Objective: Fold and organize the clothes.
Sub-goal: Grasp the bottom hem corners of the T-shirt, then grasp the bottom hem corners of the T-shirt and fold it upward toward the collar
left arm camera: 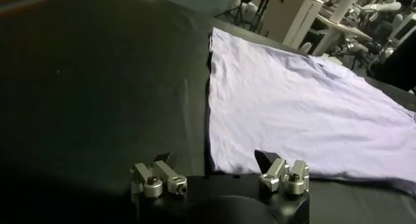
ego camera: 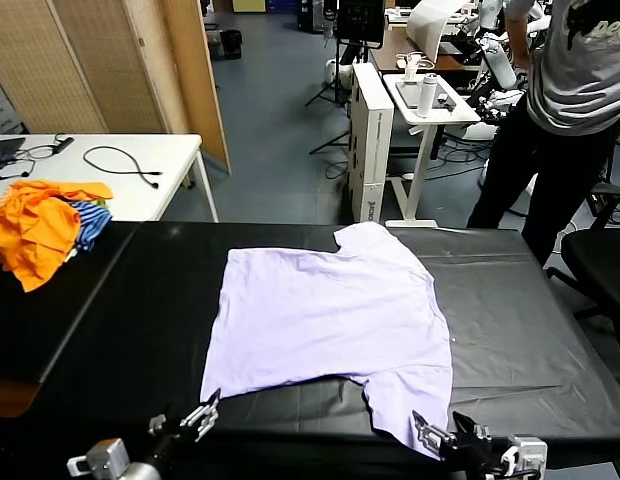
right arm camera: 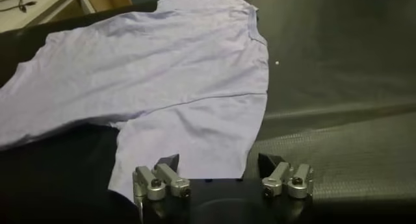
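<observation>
The clothes, a pale lavender T-shirt [ego camera: 320, 310], lie spread flat with the plain face up on the black table [ego camera: 130, 310]. One sleeve points to the far edge, and the other sleeve [right arm camera: 188, 134] reaches toward the near right edge. At the near left my left gripper [ego camera: 195, 420] is open, at the shirt's near-left corner [left arm camera: 224, 157], with the corner's cloth between its fingers. My right gripper [right arm camera: 219, 160] is open at the near right, and the hem of the near sleeve lies between and under its fingertips. In the left wrist view the left gripper [left arm camera: 214, 159] faces the shirt [left arm camera: 292, 108].
A heap of bright orange garments [ego camera: 35, 225] and a blue-and-white striped one [ego camera: 90, 222] sits at the table's far left corner. Behind it is a white table [ego camera: 140, 165] with cables. A person [ego camera: 560, 100] and a black chair [ego camera: 605, 265] are at the far right.
</observation>
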